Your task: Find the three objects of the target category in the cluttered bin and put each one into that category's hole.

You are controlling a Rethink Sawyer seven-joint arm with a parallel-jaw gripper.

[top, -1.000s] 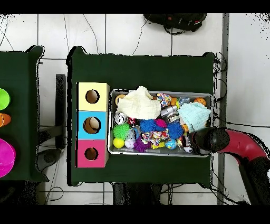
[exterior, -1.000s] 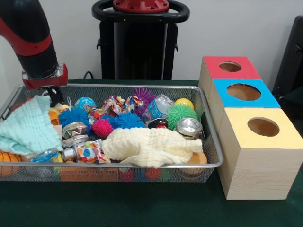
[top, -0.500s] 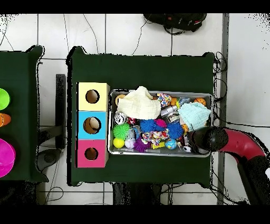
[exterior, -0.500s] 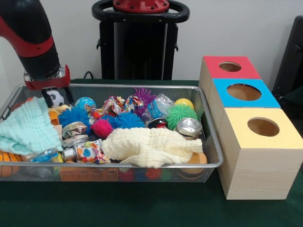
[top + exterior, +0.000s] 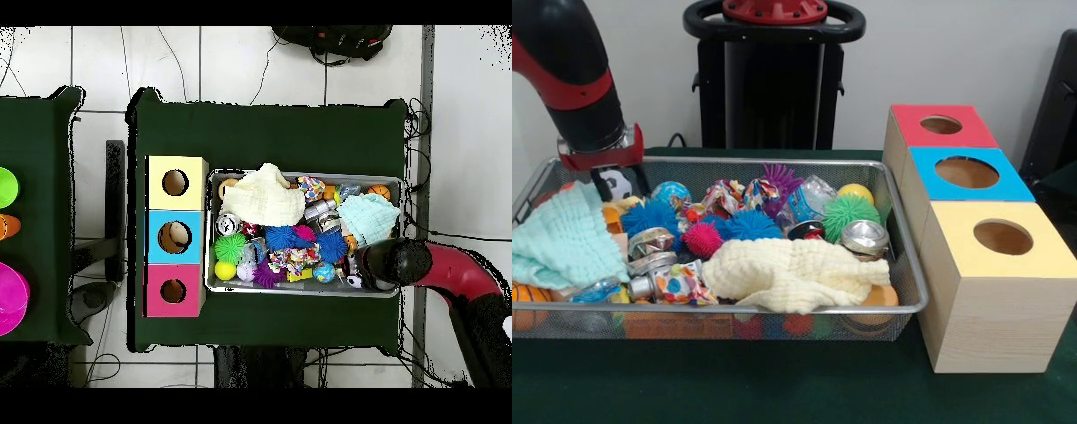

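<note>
The front view shows the gripper (image 5: 617, 183) hanging over the far left corner of the wire bin (image 5: 900, 256), its dark fingers (image 5: 601, 187) open over a small black-and-white ball (image 5: 618, 182) lying in the clutter; the overhead view hides most of this under the arm's black wrist (image 5: 392, 262), which covers most of that corner of the bin. Both views show the full row of three wooden boxes beside the bin's short end, each with one round hole in its lid. In the front view they are the red box (image 5: 939, 125) farthest back, the blue box (image 5: 966, 173) in the middle and the yellow box (image 5: 1000, 239) nearest the front edge of the green table (image 5: 777, 389). The bin holds a pale yellow cloth (image 5: 794, 272) along its front wall, a mint cloth (image 5: 560, 234) at its left end, blue spiky balls (image 5: 743, 224), a pink spiky ball (image 5: 702, 238), a green spiky ball (image 5: 847, 212), a plain yellow ball (image 5: 856, 191), crushed metal cans (image 5: 864, 238) and crumpled wrappers (image 5: 724, 196).
</note>
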